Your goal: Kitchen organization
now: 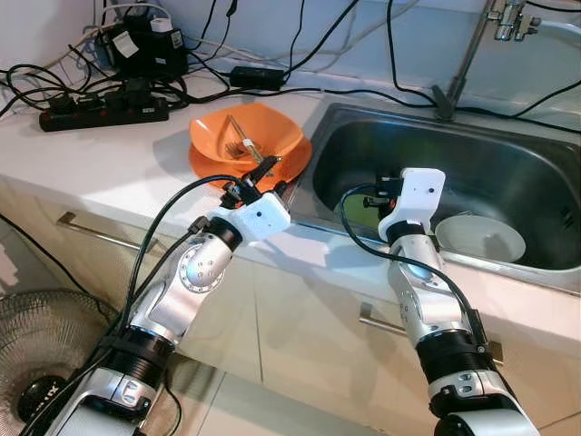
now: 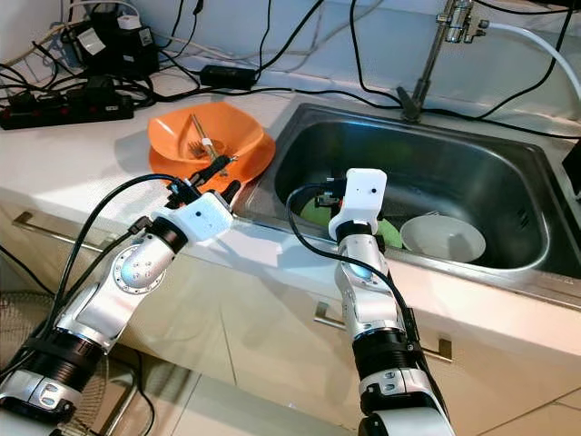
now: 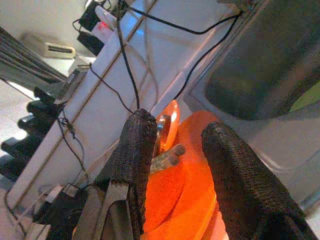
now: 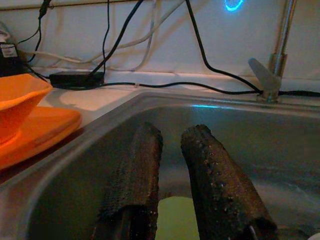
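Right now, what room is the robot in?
Most likely a kitchen: a steel sink with a tap, a white bowl inside it, and an orange bowl on the counter.

An orange bowl (image 1: pixel 247 134) holding a fork (image 1: pixel 243 145) sits upright on an orange plate (image 1: pixel 289 163), just ahead of the left gripper (image 1: pixel 264 178). A white bowl (image 1: pixel 479 238) lies upright in the sink, just right of the right gripper (image 4: pixel 172 165), with a green item (image 2: pixel 390 232) just left of it.
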